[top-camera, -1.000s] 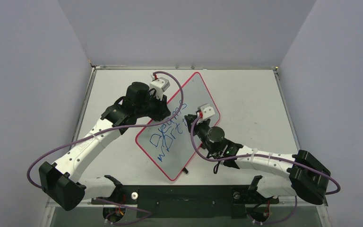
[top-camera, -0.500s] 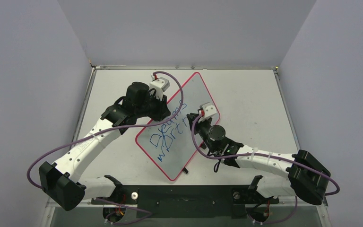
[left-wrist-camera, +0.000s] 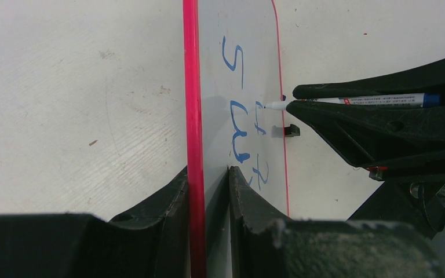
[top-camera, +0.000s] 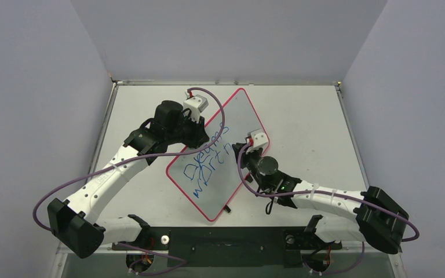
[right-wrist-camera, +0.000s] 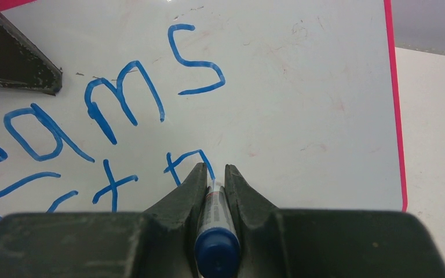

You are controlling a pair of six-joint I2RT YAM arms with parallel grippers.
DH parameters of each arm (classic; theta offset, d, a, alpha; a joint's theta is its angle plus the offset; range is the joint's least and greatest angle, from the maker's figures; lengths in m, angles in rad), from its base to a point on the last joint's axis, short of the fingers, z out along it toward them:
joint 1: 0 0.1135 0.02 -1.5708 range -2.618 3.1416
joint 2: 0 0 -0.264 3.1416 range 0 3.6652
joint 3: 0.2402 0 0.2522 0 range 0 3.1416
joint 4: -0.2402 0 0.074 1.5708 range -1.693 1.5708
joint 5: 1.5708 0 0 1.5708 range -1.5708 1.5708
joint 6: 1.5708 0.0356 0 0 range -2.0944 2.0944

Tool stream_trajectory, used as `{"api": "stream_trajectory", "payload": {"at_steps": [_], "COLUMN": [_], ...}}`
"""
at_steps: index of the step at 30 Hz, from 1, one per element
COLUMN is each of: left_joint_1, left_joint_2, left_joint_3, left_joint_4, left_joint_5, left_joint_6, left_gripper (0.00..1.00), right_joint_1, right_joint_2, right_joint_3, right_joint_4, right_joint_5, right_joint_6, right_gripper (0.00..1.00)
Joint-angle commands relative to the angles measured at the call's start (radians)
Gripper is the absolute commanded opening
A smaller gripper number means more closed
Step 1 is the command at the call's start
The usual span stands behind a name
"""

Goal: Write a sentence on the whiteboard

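The writing step is in hand. The whiteboard (top-camera: pixel 240 116) is set askew on the table (top-camera: pixel 313 116). Its rim on the left arm's side is pinched by the left gripper (left-wrist-camera: pixel 205 174), whose fingers are drawn in narrowly onto the red edge, one on the written face and one behind it. The board is raised at that rim.

The marker (right-wrist-camera: pixel 215 231) is clamped by the right gripper (right-wrist-camera: pixel 214 171), whose jaws are nearly closed around the barrel, with the blue end toward the wrist. This gripper is held over the board's face, on the side away from the pinched rim. The sentence (top-camera: pixel 205 165) is spread in blue across the board's middle in two uneven lines. The marker tip is placed at the foot of a hooked stroke at the end of the second line. Contact with the surface seems likely but is not plainly shown.

The task is judged partly done, since bare white is left beyond the stroke toward the board's far rim. For the next move, even pressure is called for. The tip is to be drawn along the face toward that rim without being run off it, while the board is braced at the pinched rim.
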Motion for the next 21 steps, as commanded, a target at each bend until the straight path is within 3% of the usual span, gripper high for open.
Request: {"api": "stream_trajectory", "payload": {"at_steps": [1,21], "left_joint_1": [0.004,0.004], "left_joint_2": [-0.037,-0.038], "left_joint_3": [0.01,0.01], "left_joint_4": [0.102,0.102], "left_joint_5": [-0.089,-0.086], "left_joint_6": [0.099,0.098], "left_gripper": [0.0,0.0], "right_joint_1": [-0.001,-0.007], "right_joint_2": [-0.072,-0.231], "right_joint_3": [0.007,-0.018], "right_joint_4": [-0.017,-0.069], "right_joint_5": [-0.001,0.064], "right_joint_6": [0.009,-0.048], "right_gripper": [0.0,0.0]}}
